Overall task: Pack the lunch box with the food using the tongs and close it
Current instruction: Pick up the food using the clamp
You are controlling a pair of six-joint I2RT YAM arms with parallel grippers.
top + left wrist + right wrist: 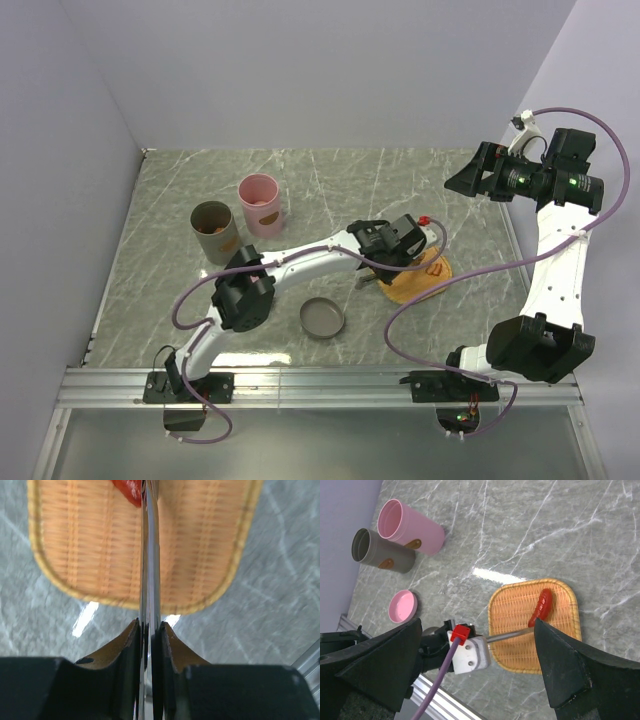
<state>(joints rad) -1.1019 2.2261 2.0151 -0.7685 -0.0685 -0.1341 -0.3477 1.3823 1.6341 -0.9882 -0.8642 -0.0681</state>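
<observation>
1. The left gripper [150, 630] is clamped on the tongs [150, 570], its jaws pressing the two silver arms nearly together.
2. The tongs run straight out over the orange woven tray [75, 555], which lies flat on the marble tabletop [400, 180] right of centre.
3. The food in sight is one red strip [542, 606], lying in the tray's far right part. The tong tips reach its near end, but I cannot tell whether they are pinching it.
4. The right gripper [479, 627] hangs high over the tabletop's right side, its jaws spread wide with nothing between them, looking down on the tray.
5. Over on the left stand a pink container [261, 205] and a grey-brown container [213, 232], both upright with open mouths, just beside each other and well apart from the tray.
6. A round grey lid [323, 318] lies flat near the front edge, between the left arm's elbow and the tray.
7. The left arm [300, 262] stretches diagonally from its base to the tray, crossing the stretch of tabletop between the containers and the lid, with a purple cable [400, 330] looping beside it.
</observation>
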